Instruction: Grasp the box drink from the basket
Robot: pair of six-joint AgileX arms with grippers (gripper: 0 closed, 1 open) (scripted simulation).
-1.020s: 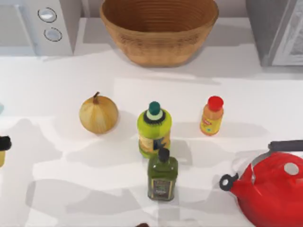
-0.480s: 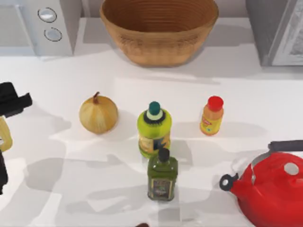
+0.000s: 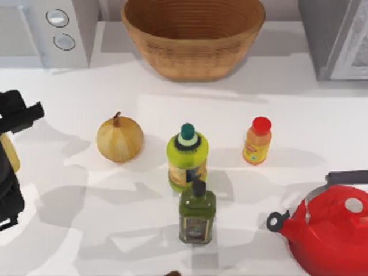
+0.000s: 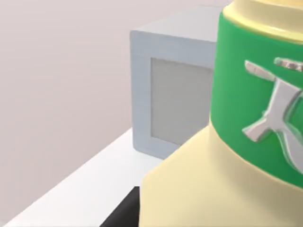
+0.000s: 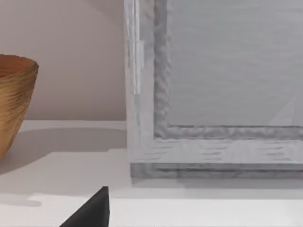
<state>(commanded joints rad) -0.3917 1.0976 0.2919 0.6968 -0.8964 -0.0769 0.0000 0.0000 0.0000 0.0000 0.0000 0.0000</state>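
Cream-yellow box drink [image 4: 199,189] appears held at the left end effector [image 3: 8,155], at the worktop's left edge, well apart from the basket [image 3: 192,54]; extraction judged done.

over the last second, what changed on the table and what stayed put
The left arm came in along the table's left edge and advanced toward the far side, a cream-yellow thing showing beside it; it appears gripped. The basket, onion, yellow-green bottle, orange bottle, olive oil bottle and red kettle stayed put.
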